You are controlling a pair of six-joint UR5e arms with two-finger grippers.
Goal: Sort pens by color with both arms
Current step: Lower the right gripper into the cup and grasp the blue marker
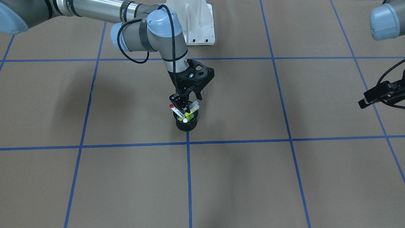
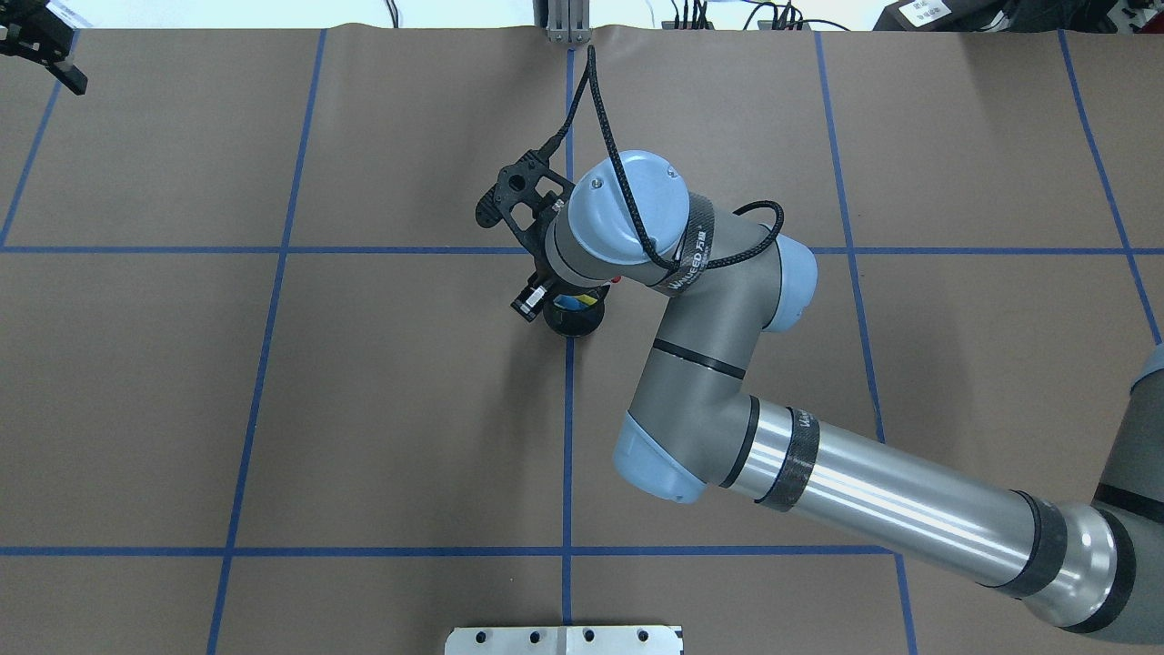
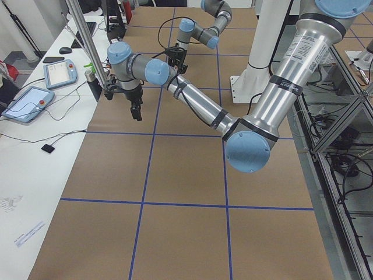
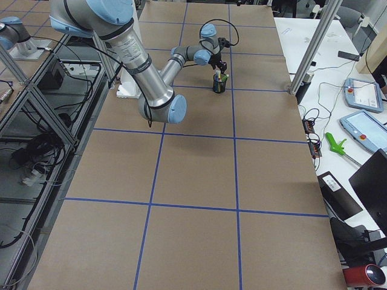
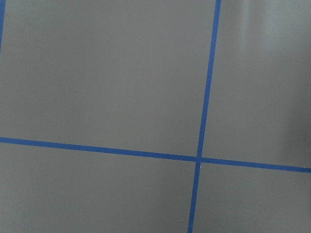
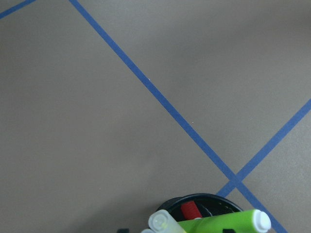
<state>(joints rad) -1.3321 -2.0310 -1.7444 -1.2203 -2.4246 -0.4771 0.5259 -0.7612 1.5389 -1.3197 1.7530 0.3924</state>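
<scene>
Exterior front-facing: right hand (image 1: 189, 98) just above cup (image 1: 186, 125) mid-worktop (image 1: 253, 183), fingers apart. One finger at white pen (image 1: 177, 110), can't tell if touching. Pens lean in cup: white, yellow (image 1: 191, 111), green (image 1: 189, 118). Left hand (image 3: 123, 105) well apart near worktop edge, fingers spread, holding nothing.

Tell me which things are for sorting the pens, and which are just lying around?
For the job:
- pens, bunched together
- right gripper, fingers spread right above them
- left gripper, waiting off to the side

Just there:
- black mesh cup, only holding the pens
- white pedestal base
- two tablets
- green tool
</scene>
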